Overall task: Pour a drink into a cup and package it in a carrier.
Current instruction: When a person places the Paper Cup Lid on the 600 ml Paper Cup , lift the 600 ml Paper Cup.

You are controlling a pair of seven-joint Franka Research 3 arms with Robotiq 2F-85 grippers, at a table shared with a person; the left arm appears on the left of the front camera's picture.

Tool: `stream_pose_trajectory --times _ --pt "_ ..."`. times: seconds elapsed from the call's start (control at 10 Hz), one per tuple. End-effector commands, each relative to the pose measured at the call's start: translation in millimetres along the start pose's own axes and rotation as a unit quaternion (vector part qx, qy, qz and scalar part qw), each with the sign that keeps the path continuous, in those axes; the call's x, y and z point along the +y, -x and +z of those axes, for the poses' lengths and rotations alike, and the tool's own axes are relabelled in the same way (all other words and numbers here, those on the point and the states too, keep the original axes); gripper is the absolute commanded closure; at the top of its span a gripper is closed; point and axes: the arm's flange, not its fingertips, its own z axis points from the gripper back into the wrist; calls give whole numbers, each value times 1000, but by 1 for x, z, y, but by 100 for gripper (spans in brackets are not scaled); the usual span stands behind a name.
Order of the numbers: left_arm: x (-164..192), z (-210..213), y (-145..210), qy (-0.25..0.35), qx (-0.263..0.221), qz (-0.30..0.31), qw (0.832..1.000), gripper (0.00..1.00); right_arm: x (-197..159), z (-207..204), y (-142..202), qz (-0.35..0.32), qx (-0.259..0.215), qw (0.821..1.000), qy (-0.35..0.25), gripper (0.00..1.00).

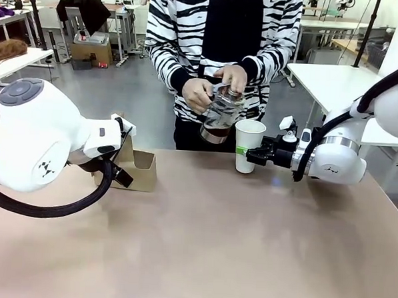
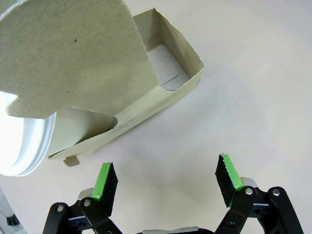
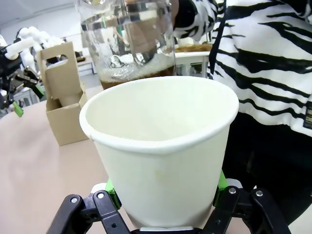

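Note:
A person holds the clear glass press jug (image 1: 221,110) tilted just above the white paper cup (image 1: 248,143). The dark brown drink (image 1: 216,131) lies in the jug's bottom and is seen behind the cup's rim (image 3: 136,74). My right gripper (image 1: 257,154) is shut on the cup (image 3: 161,146), which stands on the table, with its green pads (image 3: 111,188) against both sides. The brown cardboard carrier (image 1: 136,169) stands at the left. My left gripper (image 2: 167,179) is open just short of the carrier (image 2: 146,97), with nothing between its fingers. A pale cup (image 2: 73,129) seems to sit in one slot.
The brown table (image 1: 214,243) stretches wide and bare in front of the cup and carrier. The person in a striped top (image 1: 192,28) stands at the far edge, both hands on the jug. Other tables and gear stand far behind.

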Motion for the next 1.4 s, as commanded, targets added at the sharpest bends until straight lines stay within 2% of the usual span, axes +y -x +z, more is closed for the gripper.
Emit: stream_pose_trajectory --times 0.0,1.3 --pt "0 0 0 1 -1 0 1000 0 0 -1 -1 1 0 1000 0 20" --pt "0 0 0 1 -1 0 1000 0 0 -1 -1 1 0 1000 0 20"
